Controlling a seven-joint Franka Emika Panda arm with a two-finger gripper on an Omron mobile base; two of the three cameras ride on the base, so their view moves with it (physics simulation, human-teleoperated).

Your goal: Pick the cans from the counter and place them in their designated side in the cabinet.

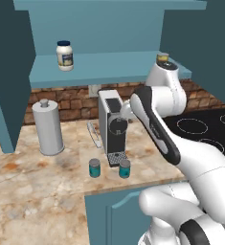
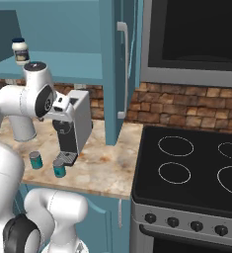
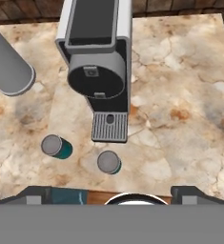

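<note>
Marbled beige-and-orange counter (image 1: 32, 191) runs over teal base cabinets, with a brick wall behind and a black stovetop (image 2: 186, 173) to its right; a white and dark coffee machine (image 1: 111, 127) stands on the counter, and a tall grey canister (image 1: 48, 127) stands to its left, near the wall; two small teal cans sit upright at the front of the counter, just ahead of the machine's drip tray; the left can (image 1: 94, 168) and the right can (image 1: 125, 168) stand near each other but apart, neither touched by the robot; above, the open teal cabinet (image 1: 99, 67) has a light-blue shelf holding a white jar (image 1: 64, 55) with a dark lid on its left part; a small can (image 1: 163, 58) shows on the shelf's right end, partly hidden behind the arm; the gripper (image 3: 111, 196) hangs high above the counter, looking straight down on the cans, its fingers spread wide apart and holding nothing.
</note>
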